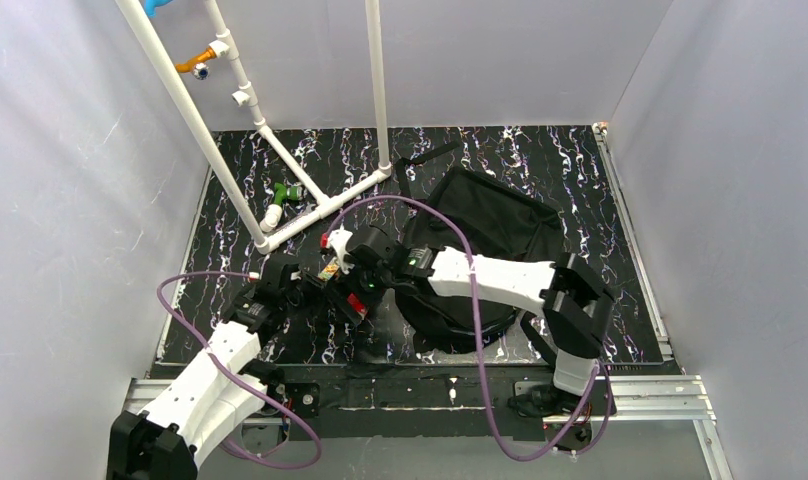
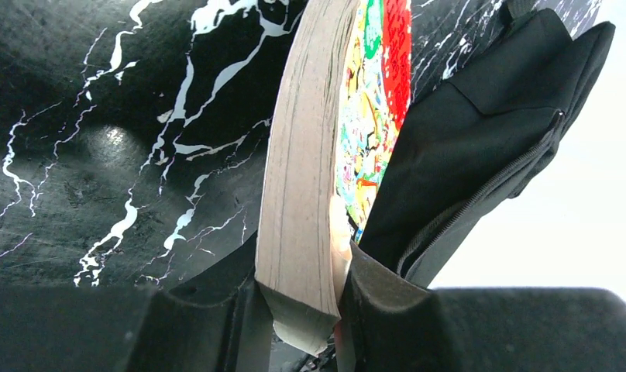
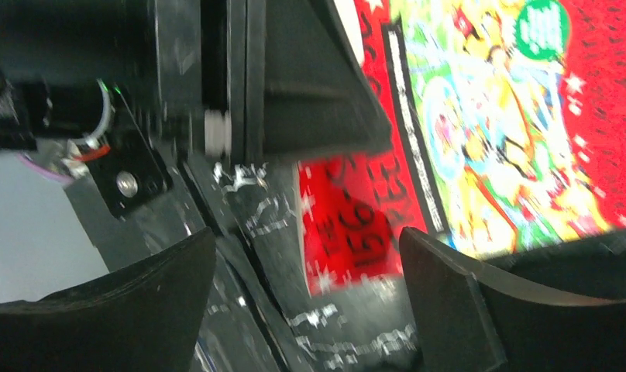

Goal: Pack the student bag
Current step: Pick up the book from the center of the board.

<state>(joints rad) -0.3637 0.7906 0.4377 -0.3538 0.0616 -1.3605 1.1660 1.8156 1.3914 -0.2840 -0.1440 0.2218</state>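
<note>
The left gripper point(image 2: 302, 306) pinched a thick paperback book with a red-and-yellow cartoon cover point(image 2: 298, 178) by one lower corner, while the right gripper point(image 3: 306, 291) hung beside the cover with jaws spread, gripping nothing. The large black soft fabric backpack point(image 1: 490, 215) lay slumped at the book's three o'clock. Held so narrowly, the book could pivot, slip out, or catch on the sagging fabric.

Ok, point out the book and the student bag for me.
book point(image 2: 302, 178): left wrist view, on its tan page edge.
student bag point(image 1: 500, 215): top external view, on its bare black fabric.
</note>
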